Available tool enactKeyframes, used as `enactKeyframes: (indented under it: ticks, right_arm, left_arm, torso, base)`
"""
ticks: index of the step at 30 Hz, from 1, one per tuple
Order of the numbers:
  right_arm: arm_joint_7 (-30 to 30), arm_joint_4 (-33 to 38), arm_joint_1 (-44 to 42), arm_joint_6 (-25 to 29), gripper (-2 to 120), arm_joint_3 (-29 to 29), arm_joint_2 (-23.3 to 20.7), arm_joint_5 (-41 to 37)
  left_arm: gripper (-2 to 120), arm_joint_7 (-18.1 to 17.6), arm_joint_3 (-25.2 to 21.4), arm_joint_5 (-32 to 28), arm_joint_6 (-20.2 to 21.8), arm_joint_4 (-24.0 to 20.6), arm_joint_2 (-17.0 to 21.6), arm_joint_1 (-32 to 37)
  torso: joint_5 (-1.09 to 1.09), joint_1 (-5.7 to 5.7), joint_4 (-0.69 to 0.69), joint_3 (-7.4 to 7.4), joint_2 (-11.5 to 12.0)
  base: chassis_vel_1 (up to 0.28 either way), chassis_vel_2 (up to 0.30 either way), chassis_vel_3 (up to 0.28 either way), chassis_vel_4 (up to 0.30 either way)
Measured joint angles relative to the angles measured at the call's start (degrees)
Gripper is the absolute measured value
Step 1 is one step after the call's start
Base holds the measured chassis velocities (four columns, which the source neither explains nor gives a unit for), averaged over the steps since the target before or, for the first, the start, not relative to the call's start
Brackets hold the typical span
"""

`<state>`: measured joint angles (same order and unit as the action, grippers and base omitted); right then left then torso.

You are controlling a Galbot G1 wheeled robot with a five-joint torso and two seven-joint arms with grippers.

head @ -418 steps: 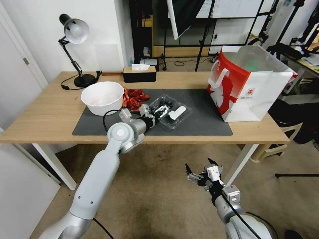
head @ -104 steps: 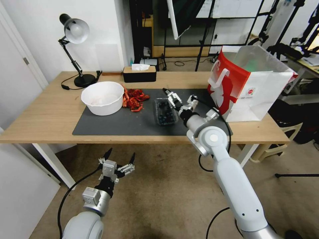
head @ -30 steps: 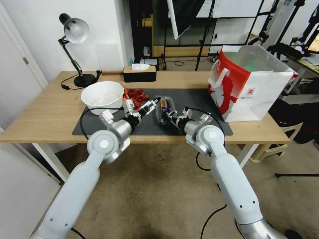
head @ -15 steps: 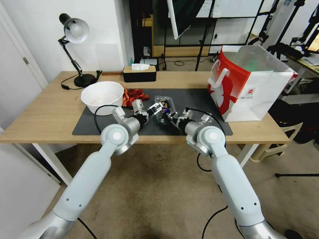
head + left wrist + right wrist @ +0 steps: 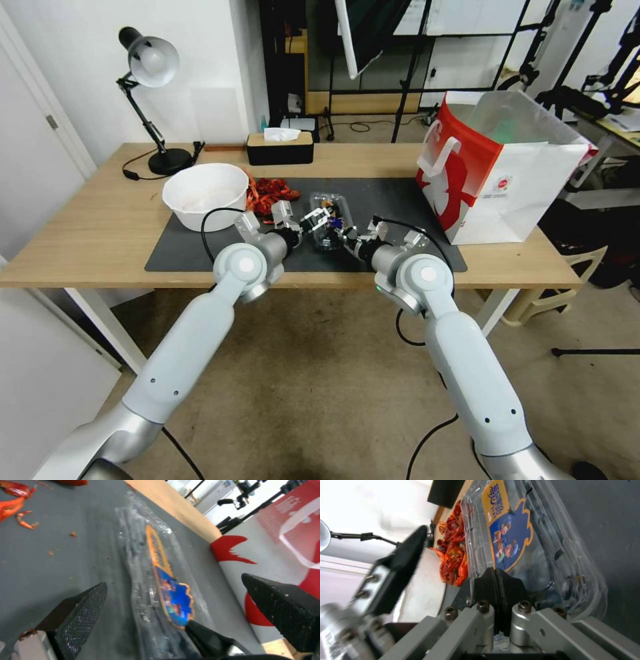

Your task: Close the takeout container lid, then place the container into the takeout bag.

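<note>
1. Right gripper [image 5: 345, 235] pinched flat on the near rim of the blueberry clamshell [image 5: 328, 220]
2. Left gripper [image 5: 313, 219] gaping wide, clamshell just ahead
3. Risk: thin rim slips, lid [image 5: 510, 530] pops

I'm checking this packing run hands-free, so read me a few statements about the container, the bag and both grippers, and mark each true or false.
1. The takeout container lies on the dark mat. True.
2. The container is already inside the takeout bag. False: the bag stands apart from it at the table's right end.
3. The right gripper is shut on the container's near edge. True.
4. The left gripper is shut. False: its fingers are spread open beside the container.
5. The lid bears a colourful sticker. True.
</note>
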<state>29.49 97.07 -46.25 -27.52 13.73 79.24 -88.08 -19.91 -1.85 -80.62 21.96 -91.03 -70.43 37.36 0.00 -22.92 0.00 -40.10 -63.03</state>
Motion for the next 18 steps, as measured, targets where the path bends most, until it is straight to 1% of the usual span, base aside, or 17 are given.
enactKeyframes:
  ticks: [6, 18]
  right_arm:
    - [-0.13, 0.01, -0.01, -0.06, 0, 0.01, 0.05, 0.12]
    - [-0.25, -0.05, 0.1, -0.09, 0, 0.0, 0.02, 0.27]
  left_arm:
    - [100, -0.41, 0.43, 0.57, -0.24, 1.61, -0.3, -0.82]
    - [100, -0.47, 2.16, 0.39, 1.3, 2.23, -0.9, -1.97]
  torso:
    - [0.0, 0.0, 0.0, 0.0, 0.0]
    - [0.0, 0.0, 0.0, 0.0, 0.0]
  base:
    - [0.0, 0.0, 0.0, 0.0]
    - [0.0, 0.0, 0.0, 0.0]
